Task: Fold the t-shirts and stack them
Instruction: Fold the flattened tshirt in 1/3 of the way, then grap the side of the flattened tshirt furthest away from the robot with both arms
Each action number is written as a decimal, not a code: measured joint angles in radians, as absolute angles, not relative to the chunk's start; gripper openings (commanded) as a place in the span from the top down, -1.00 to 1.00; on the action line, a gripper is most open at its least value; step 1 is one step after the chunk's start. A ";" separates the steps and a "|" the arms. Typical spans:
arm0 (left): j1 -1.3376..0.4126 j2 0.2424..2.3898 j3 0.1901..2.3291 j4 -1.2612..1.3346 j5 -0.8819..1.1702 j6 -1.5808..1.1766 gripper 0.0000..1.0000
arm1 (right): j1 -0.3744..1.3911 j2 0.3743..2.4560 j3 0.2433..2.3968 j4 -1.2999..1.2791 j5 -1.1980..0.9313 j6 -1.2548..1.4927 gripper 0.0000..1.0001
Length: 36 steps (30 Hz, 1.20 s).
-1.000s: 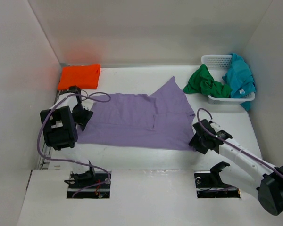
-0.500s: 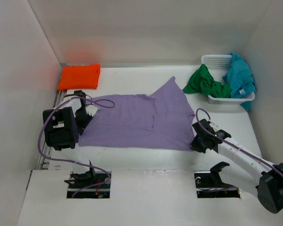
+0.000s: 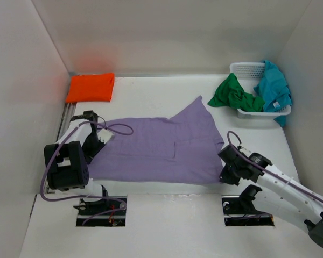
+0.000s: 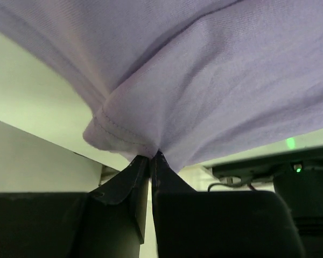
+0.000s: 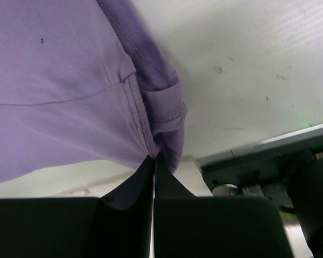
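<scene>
Your left gripper [image 4: 152, 156] and right gripper [image 5: 154, 157] each have fingers pinched tight on an edge of the lavender t-shirt [image 3: 161, 145], left arm folded compactly, right forearm low with elbow thrown outward.

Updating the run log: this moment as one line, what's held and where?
lavender t-shirt: spread out | left gripper: shut on it | right gripper: shut on it | orange t-shirt: folded

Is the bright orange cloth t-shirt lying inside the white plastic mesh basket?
No, the bright orange cloth t-shirt lies folded at the far left corner, away from the white plastic mesh basket.
</scene>
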State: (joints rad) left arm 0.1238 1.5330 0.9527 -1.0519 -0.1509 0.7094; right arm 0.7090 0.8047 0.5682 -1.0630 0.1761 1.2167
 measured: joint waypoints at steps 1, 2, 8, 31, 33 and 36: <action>0.126 1.532 0.939 -1.057 -0.159 0.716 0.91 | 0.728 0.812 0.577 -1.082 0.175 1.227 0.97; 0.130 1.531 0.924 -1.063 -0.168 0.722 0.88 | 0.745 0.821 0.587 -1.100 0.175 1.236 0.89; 0.140 1.516 0.870 -1.092 -0.209 0.749 0.01 | 0.779 0.839 0.622 -1.168 0.165 1.253 0.25; 0.310 2.000 1.584 -0.880 0.123 0.318 -0.17 | 0.281 1.974 1.787 -0.776 0.106 0.554 -0.27; 0.314 2.034 1.584 -0.860 0.133 0.270 -0.17 | 0.260 2.112 1.913 -0.769 0.096 0.533 -0.27; 0.314 2.045 1.584 -0.837 0.138 0.229 -0.17 | 0.235 2.261 2.052 -0.769 0.078 0.520 -0.28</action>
State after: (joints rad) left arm 0.3138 2.0453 1.5845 -0.8371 0.1379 0.2291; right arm 0.2348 2.2608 2.0518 -0.7689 0.0776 0.5201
